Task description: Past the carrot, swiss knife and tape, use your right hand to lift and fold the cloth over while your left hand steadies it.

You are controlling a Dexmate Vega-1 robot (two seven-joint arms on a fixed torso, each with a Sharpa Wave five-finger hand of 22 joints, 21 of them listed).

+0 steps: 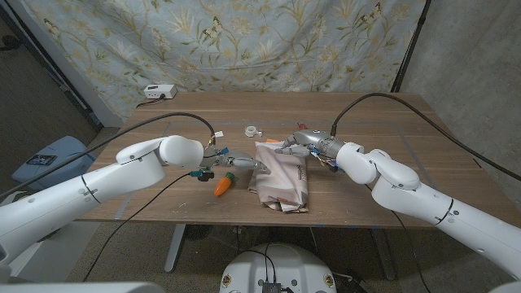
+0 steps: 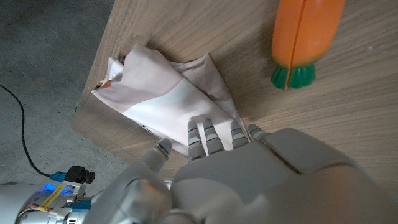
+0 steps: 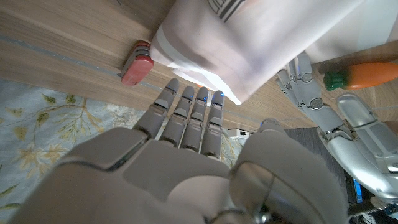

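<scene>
- The left hand reaches in over the brown wooden surface, its fingers straight and close together, tips pressing the near-left edge of the cloth.
- The orange plastic carrot with a green stem end lies just beside that hand, on its near side.
- The white roll of tape sits farther back.
- The crumpled pale pink-and-white cloth lies mid-surface, reaching toward the front edge.
- The red swiss knife rests beside the cloth's far edge.
- The right hand hovers at the cloth's far corner, fingers extended side by side, holding nothing.
</scene>
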